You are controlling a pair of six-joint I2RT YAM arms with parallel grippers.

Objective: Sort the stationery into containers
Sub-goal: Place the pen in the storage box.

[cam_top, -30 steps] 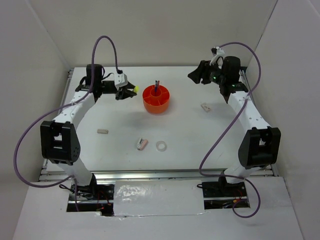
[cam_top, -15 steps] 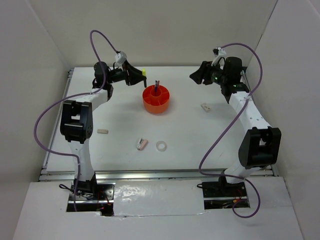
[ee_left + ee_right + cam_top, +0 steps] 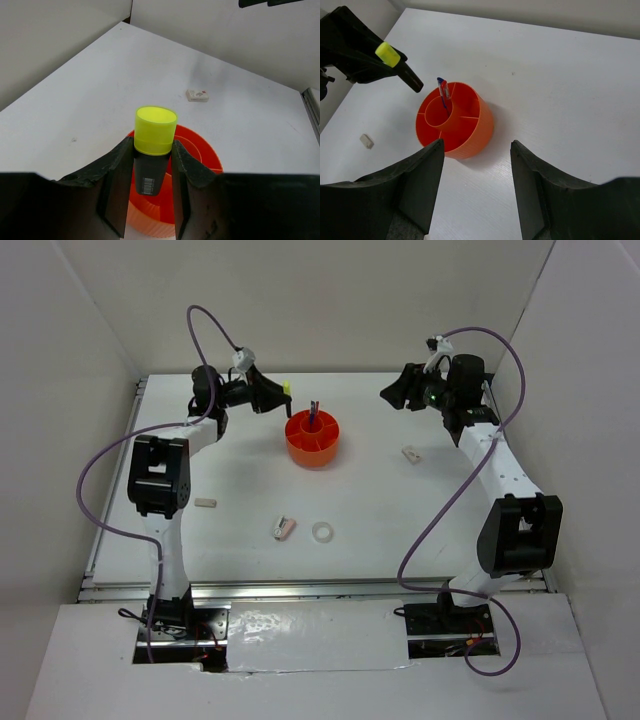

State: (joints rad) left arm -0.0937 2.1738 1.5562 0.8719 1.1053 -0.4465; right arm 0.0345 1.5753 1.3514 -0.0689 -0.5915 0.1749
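Top view: L claw [image 3: 270, 397] pinches a yellow-capped marker [image 3: 286, 388] w/ dark barrel. A round orange plastic organizer [image 3: 313, 447] sits just off its tips. R claw [image 3: 393, 392] is spread, empty, well apart. L wrist: smooth cylindrical cap sticks past the fingers, organizer showing below. R wrist: thin red + blue pens [image 3: 443, 90] stand in the central cup, ahead of the claw.

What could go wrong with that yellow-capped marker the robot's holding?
The left gripper holds the highlighter tilted, seemingly near the orange organizer's rim, not over its middle; let go now, it might land on the table. Lowered toward the central cup, it might bump the pens standing there.
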